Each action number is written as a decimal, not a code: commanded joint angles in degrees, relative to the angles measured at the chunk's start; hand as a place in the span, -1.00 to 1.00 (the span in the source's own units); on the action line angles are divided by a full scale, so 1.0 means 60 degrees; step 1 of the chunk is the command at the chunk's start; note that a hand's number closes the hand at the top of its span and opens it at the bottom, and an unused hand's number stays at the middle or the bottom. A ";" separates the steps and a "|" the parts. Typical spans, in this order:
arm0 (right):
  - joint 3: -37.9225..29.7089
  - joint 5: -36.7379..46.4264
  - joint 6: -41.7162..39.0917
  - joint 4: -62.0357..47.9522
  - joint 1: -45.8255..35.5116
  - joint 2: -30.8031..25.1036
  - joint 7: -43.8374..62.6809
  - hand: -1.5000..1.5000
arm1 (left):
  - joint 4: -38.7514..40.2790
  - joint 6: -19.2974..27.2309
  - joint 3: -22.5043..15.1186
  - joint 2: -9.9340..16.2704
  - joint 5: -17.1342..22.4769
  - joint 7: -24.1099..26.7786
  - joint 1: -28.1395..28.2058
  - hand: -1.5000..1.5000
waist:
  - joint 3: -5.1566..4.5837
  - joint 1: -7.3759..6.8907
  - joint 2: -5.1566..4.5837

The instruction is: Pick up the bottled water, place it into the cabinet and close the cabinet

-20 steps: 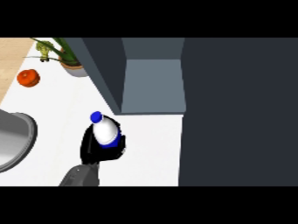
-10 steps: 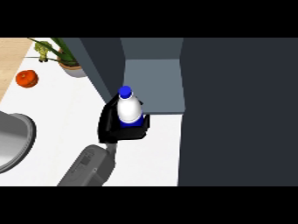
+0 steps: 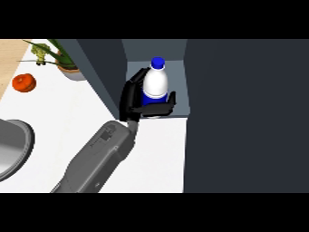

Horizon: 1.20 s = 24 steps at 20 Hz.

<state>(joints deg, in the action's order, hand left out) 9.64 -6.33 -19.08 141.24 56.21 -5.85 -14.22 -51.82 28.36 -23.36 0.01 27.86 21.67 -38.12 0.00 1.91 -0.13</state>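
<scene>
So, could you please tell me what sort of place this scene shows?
Most likely a kitchen counter: a white countertop with an open grey cabinet, a metal pot at the left edge, and a potted plant beside an orange fruit.

Bottled water (image 3: 155,83), white-bodied with a blue cap, is held roughly upright just inside the open grey cabinet (image 3: 176,52), over its floor's front edge, black fingers curling round its lower half.

bottled water (image 3: 155,81) base hidden by hand (image 3: 135,97), plant (image 3: 53,56) top cropped
</scene>
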 commanded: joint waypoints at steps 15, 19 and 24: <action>-0.0919 -0.1369 -0.0506 0.0330 -0.0341 -0.0184 0.0227 -1.00 | 0.5768 0.1446 0.0609 0.0001 -0.0004 -0.0044 -0.3841 1.00 | 0.0001 0.0424 -0.0206; -0.0736 -0.1064 -0.0397 0.0050 -0.0699 -0.0003 0.0309 -1.00 | 0.6222 0.1449 0.1394 0.0101 0.0409 0.0596 -0.3914 1.00 | -0.0010 0.0327 -0.0215; -0.0910 -0.1152 -0.0593 -0.0019 -0.0882 -0.0118 0.0203 -1.00 | 0.6860 0.0957 0.1650 0.0505 0.0440 0.0742 -0.4392 1.00 | -0.0010 0.0504 -0.0293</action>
<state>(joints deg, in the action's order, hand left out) 4.62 -8.98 -22.22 139.85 51.65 -6.35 -14.03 -13.76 35.48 -14.94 1.48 30.32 26.32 -61.22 -0.08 4.59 -1.67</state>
